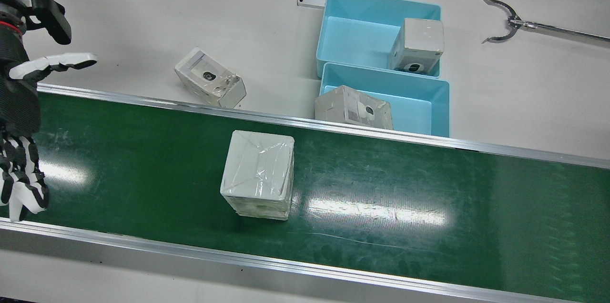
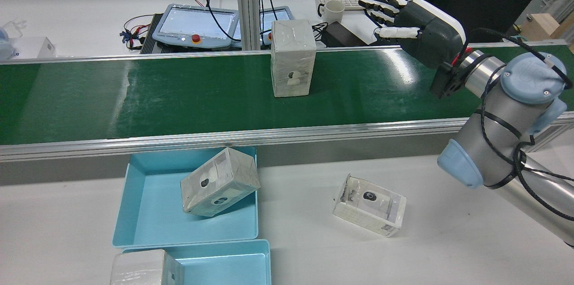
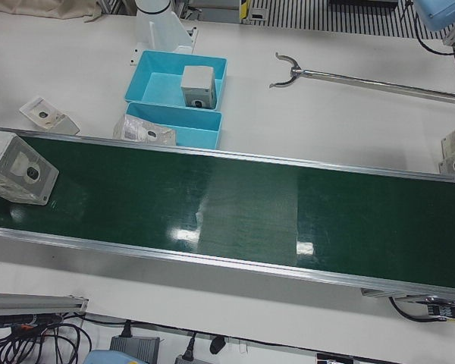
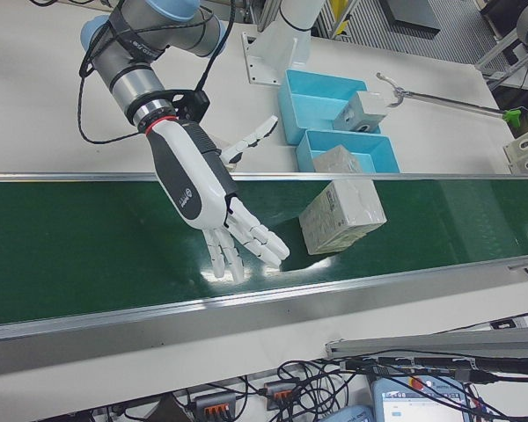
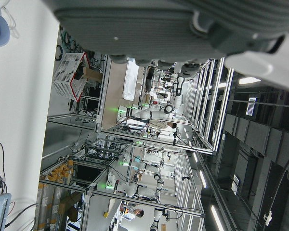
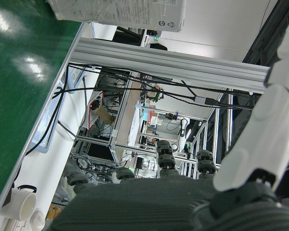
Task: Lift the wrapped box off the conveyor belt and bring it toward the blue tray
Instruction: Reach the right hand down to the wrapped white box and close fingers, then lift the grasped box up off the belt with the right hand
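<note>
Item: wrapped box, upright on conveyor belt. Right hand released, fingers spread, well apart. Risk: slick wrap slips; late reach misses moving box.

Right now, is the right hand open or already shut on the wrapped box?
Open. The right hand hangs over the conveyor belt with fingers spread, empty, apart from the wrapped box, which stands on the belt.

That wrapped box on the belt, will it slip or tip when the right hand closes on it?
The wrapped box wears glossy, wrinkled film that catches glare, so it is probably slippery; the film may shift under the fingers. In the rear view it stands taller than wide, so a high sideways push could tip it. The right hand is open, beside it, not touching.
</note>
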{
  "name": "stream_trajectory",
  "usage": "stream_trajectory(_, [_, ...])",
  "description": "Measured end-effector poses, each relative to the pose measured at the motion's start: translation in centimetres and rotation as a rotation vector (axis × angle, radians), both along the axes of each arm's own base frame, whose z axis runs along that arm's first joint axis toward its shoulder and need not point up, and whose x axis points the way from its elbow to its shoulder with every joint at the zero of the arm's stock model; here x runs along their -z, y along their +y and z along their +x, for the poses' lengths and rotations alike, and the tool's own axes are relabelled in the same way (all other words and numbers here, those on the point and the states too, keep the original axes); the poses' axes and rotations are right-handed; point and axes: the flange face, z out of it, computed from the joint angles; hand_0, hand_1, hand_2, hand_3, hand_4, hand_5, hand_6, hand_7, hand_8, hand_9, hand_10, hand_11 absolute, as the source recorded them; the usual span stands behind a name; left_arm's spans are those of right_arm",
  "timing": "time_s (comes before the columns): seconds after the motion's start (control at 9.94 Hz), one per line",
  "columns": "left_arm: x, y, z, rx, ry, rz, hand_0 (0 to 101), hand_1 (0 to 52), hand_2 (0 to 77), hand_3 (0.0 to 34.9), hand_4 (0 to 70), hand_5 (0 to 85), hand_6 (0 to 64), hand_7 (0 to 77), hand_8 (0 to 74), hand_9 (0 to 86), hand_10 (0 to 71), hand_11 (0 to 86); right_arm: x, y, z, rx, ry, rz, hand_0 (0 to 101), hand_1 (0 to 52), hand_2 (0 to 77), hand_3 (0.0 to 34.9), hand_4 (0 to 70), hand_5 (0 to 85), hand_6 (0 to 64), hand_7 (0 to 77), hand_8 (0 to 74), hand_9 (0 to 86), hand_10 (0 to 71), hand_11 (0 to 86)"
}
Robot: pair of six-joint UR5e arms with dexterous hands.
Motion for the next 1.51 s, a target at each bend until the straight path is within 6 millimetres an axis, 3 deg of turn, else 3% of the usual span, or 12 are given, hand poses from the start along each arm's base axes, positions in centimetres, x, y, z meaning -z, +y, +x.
stream_trajectory(0.1, [0.0, 0.0, 0.0, 0.000, 0.000, 0.000, 0, 0.0, 1.1, 0.0, 0.0, 0.5, 0.0, 0.5, 0.5, 0.0, 0.0, 0.0, 0.3, -0.1, -0.4, 0.004, -0.002, 0.002, 36, 9.8, 5.5, 30.1, 1.6, 5.5, 0.0, 8.2, 0.0, 1.1, 1.6, 1.6])
stream_trajectory(0.2, [0.0, 0.0, 0.0, 0.000, 0.000, 0.000, 0, 0.0, 1.1, 0.0, 0.0, 0.5, 0.0, 0.5, 0.5, 0.0, 0.0, 0.0, 0.7, -0.3, -0.7, 0.007, -0.005, 0.007, 37, 6.0, 12.5, 30.1, 3.3, 8.2, 0.0, 8.2, 0.0, 1.1, 1.6, 1.6])
stream_trajectory(0.3, [0.0, 0.0, 0.0, 0.000, 0.000, 0.000, 0, 0.0, 1.1, 0.0, 0.0, 0.5, 0.0, 0.5, 0.5, 0.0, 0.5, 0.0, 1.0, -0.4, -1.0, 0.010, -0.007, 0.011, 37, 8.7, 8.2, 30.1, 3.3, 9.8, 0.0, 9.8, 0.0, 1.1, 1.6, 3.3])
stream_trajectory(0.7, [0.0, 0.0, 0.0, 0.000, 0.000, 0.000, 0, 0.0, 1.1, 0.0, 0.0, 0.5, 0.0, 0.5, 0.5, 0.0, 0.5, 0.0, 0.6, -0.4, -2.2, 0.026, 0.006, 0.004, 36, 6.5, 9.8, 30.2, 2.2, 7.6, 0.0, 9.8, 0.0, 1.1, 1.6, 3.3])
stream_trajectory(1.31, [0.0, 0.0, 0.0, 0.000, 0.000, 0.000, 0, 0.0, 1.1, 0.0, 0.0, 0.5, 0.0, 0.5, 0.0, 0.5, 0.5, 0.0, 0.3, 0.0, -3.2, 0.041, 0.017, 0.003, 36, 6.5, 10.4, 30.1, 3.8, 12.0, 0.0, 9.8, 0.0, 3.3, 1.6, 3.3])
stream_trajectory(1.51, [0.0, 0.0, 0.0, 0.000, 0.000, 0.000, 0, 0.0, 0.5, 0.0, 0.0, 0.5, 0.0, 0.5, 0.0, 0.5, 0.5, 0.0, -0.3, 0.0, -3.7, 0.047, 0.025, -0.007, 36, 7.1, 10.4, 29.5, 2.2, 9.8, 0.0, 9.8, 0.0, 3.3, 1.6, 3.3])
